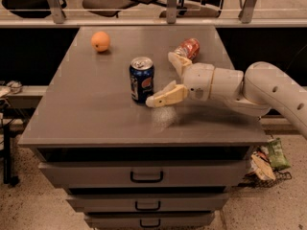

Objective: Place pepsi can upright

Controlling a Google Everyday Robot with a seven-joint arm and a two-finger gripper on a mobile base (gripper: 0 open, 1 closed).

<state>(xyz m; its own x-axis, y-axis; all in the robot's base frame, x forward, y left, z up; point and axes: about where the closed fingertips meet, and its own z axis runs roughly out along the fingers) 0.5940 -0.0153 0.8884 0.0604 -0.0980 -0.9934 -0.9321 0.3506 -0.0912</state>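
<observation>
The pepsi can [141,79] is dark blue with a round logo and a silver top. It stands upright near the middle of the grey cabinet top [96,109]. My gripper [163,78] is just right of the can, open, with its two cream fingers [165,96] spread apart and not around the can. The near finger's tip lies close to the can's base. The white arm reaches in from the right.
An orange [100,41] sits at the back left of the top. An orange-red can [188,48] lies on its side at the back right, behind the gripper. Drawers [146,176] are below the front edge. Rubbish lies on the floor [268,159] at right.
</observation>
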